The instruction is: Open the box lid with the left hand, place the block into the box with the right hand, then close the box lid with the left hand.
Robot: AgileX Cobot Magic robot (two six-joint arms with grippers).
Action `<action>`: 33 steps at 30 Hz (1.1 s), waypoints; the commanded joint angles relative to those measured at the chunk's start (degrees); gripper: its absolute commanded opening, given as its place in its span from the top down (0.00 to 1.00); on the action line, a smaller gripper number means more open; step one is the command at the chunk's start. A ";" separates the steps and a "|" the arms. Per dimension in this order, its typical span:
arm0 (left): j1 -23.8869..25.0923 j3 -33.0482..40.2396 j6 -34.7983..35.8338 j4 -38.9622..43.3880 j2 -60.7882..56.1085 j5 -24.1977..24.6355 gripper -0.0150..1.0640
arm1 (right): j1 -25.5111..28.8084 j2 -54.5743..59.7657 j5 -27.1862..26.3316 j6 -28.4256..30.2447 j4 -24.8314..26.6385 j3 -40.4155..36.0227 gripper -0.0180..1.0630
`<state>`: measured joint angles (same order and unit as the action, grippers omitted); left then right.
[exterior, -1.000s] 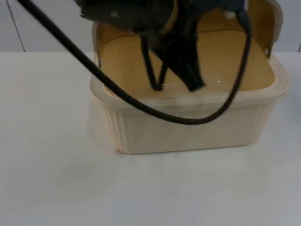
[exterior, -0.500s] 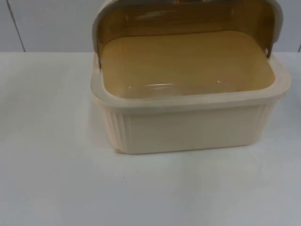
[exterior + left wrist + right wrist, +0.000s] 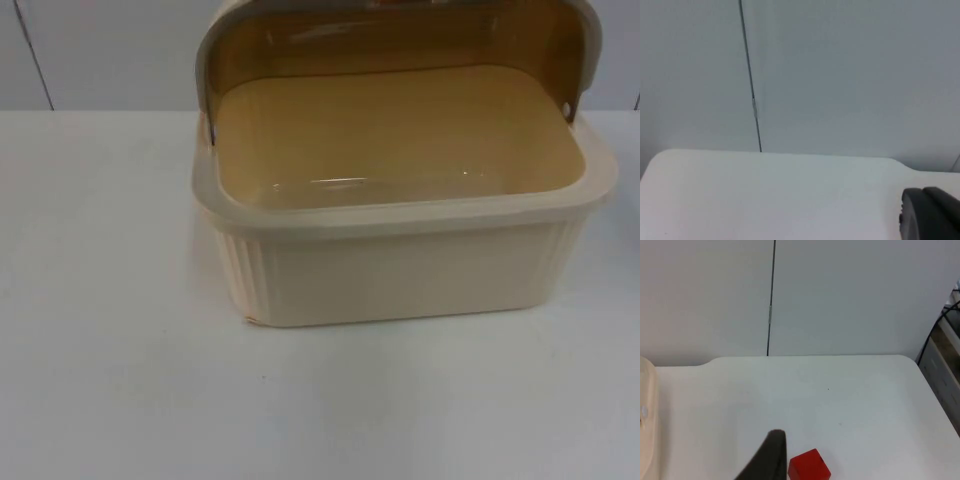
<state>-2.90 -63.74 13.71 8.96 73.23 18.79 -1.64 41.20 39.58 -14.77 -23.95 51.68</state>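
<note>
box [image 3: 400, 270] lid [image 3: 400, 25] standing open, left arm now withdrawn; right gripper [image 3: 771, 460], finger spread unclear, nearing red block [image 3: 809, 466].

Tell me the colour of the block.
Red; the block shows best in the right wrist view, on the table.

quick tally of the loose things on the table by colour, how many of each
Cream: 1, the box, its hinged lid standing open.
Red: 1, the block on the table, beside the right gripper's fingertip.
Total: 2.
</note>
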 commanded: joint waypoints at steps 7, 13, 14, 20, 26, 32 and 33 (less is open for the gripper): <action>0.25 0.13 -1.51 1.19 -0.42 -0.26 0.07 | -0.28 -0.17 -0.31 -0.90 0.07 0.44 0.01; 0.25 0.13 -1.51 2.19 -0.42 -0.04 0.02 | -0.28 -0.17 -0.31 -1.05 0.07 0.44 0.01; 0.25 0.13 -1.51 2.19 -0.52 0.08 0.02 | -0.28 -0.17 -0.31 -1.05 0.07 0.44 0.01; 0.25 0.13 -1.51 2.19 -0.53 0.22 0.02 | -0.28 -0.17 -0.31 -1.06 0.29 0.44 0.01; 0.25 0.13 -1.23 0.30 -0.53 0.86 0.02 | -0.28 -0.17 0.04 -1.06 0.29 0.44 0.01; 0.25 0.13 -1.23 0.44 -0.53 2.05 0.01 | -0.28 -0.17 0.04 -1.06 0.29 0.44 0.01; 0.25 0.13 -1.23 0.44 -0.53 2.05 0.01 | -0.28 -0.17 0.02 -1.06 0.15 0.44 0.01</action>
<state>-2.90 -63.74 12.23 10.09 73.23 20.59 -1.64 41.20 39.69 -15.56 -23.72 51.68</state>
